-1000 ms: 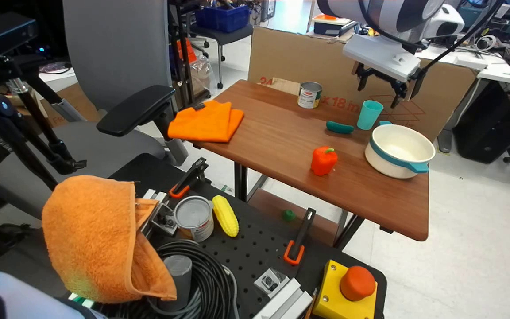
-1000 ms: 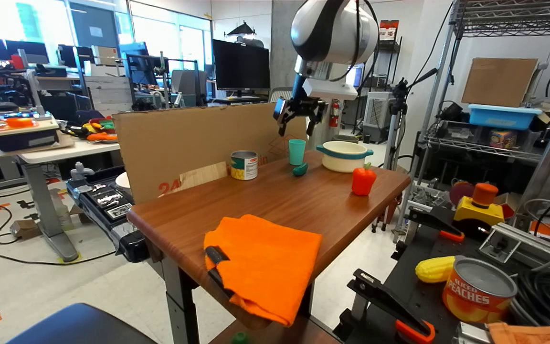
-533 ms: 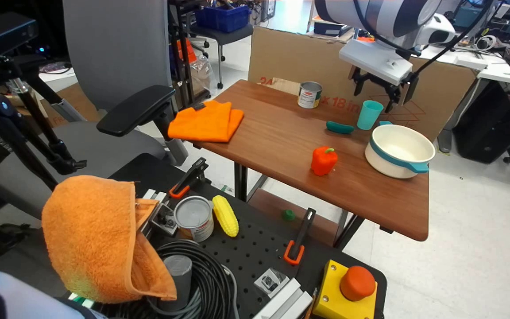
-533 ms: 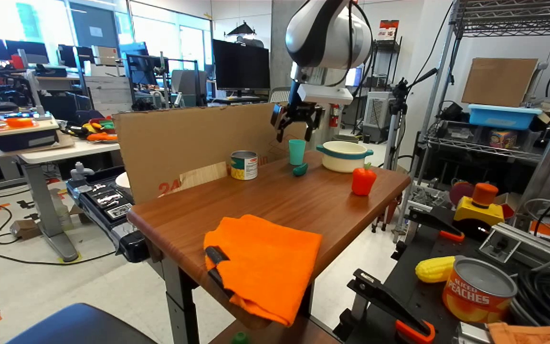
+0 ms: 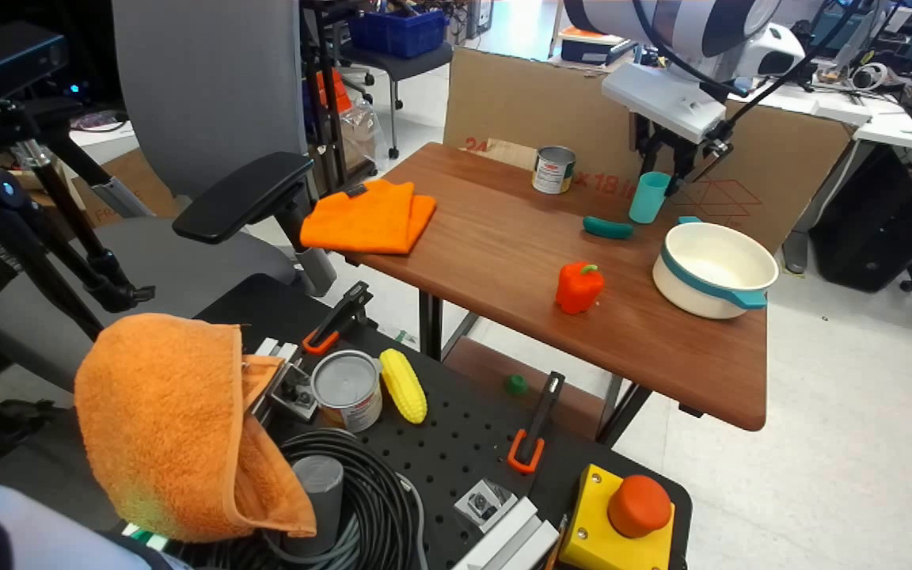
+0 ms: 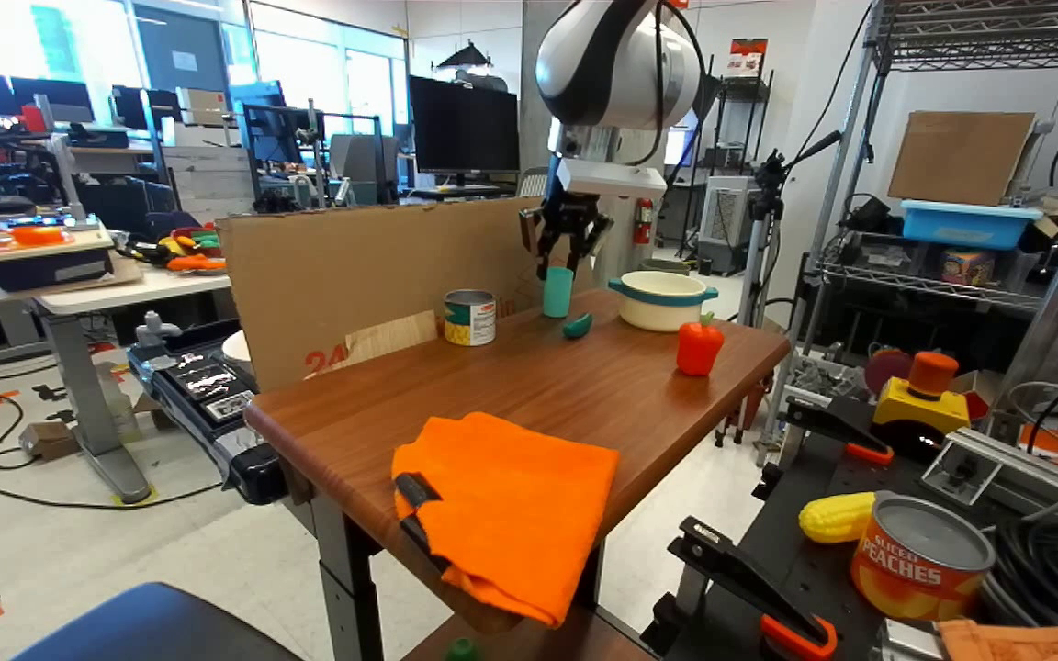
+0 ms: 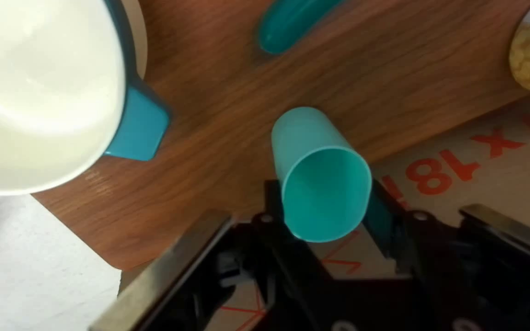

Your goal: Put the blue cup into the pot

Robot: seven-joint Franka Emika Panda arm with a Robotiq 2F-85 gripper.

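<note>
Left of the pot in both exterior views, your pincer pinched the blue cup near its rim, a sensible hold on seemingly light, springy plastic, though lift was unclear.

The desk carries one blue cup, one pot with two handles, one green cucumber, one red pepper, one can and one folded orange cloth. The black perforated board adds a second can, marked SLICED PEACHES, so the cans make two. One ear of yellow corn there brings the vegetables to three. Two clamps show, along with one coil of black cable, one grey cylinder, and one yellow box bearing one red button. One orange towel brings the cloths to two. There is one cardboard panel, and below the desk one small green thing.
</note>
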